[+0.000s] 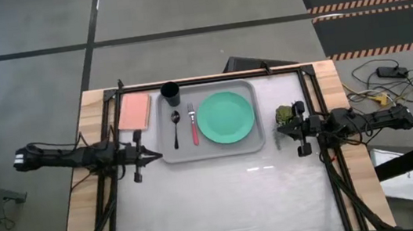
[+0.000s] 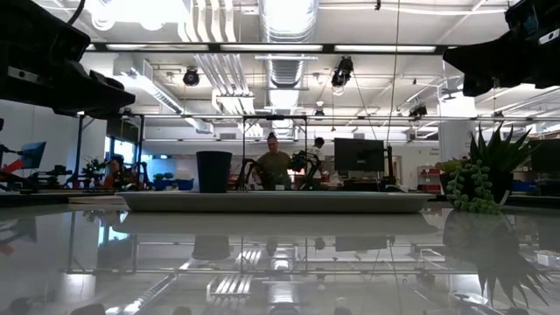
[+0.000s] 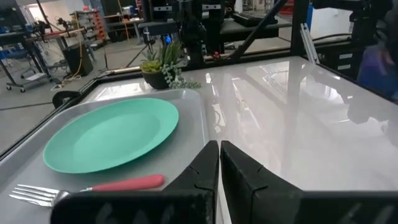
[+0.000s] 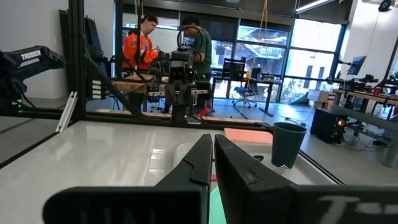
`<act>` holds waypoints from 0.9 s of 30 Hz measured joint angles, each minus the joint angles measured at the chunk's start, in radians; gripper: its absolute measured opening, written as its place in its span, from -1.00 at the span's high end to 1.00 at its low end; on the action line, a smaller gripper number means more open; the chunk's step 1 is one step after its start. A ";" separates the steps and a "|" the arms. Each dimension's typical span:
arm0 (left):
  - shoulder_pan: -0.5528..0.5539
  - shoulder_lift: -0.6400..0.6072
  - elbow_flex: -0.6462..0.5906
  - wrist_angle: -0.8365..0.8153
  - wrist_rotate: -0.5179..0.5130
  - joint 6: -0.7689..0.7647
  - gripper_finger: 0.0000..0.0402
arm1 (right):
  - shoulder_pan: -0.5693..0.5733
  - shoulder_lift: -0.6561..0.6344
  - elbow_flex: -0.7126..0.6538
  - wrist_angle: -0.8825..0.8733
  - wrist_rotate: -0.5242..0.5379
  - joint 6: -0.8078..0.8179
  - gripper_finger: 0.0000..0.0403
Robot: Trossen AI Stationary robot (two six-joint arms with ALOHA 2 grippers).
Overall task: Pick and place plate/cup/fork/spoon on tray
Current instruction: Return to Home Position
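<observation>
The light-grey tray [image 1: 212,151] lies at the table's far middle. On it lie the mint-green plate [image 1: 226,117] at its right, the pink-handled fork [image 1: 193,125] and the dark spoon [image 1: 176,123] side by side left of the plate, and the black cup [image 1: 171,94] upright at its far left corner. My left gripper [image 1: 156,155] is shut and empty just off the tray's left near corner; its wrist view shows the plate [image 3: 112,134] and the fork [image 3: 93,186]. My right gripper [image 1: 278,133] is shut and empty just right of the tray; its wrist view shows the cup [image 4: 287,144].
A pink pad [image 1: 134,112] lies left of the tray. A small potted plant [image 1: 289,113] stands right of the tray, beside my right gripper. The glossy white table surface [image 1: 225,200] stretches toward the near edge. People stand in the room beyond the table [image 4: 140,46].
</observation>
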 joint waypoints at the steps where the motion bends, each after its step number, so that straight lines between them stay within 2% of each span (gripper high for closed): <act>1: 0.000 0.005 0.000 0.000 0.000 0.000 1.00 | 0.000 0.000 0.000 0.000 0.000 0.000 0.96; 27: 0.000 0.110 0.000 0.000 0.000 0.000 1.00 | 0.000 0.000 0.000 0.000 0.000 0.000 0.96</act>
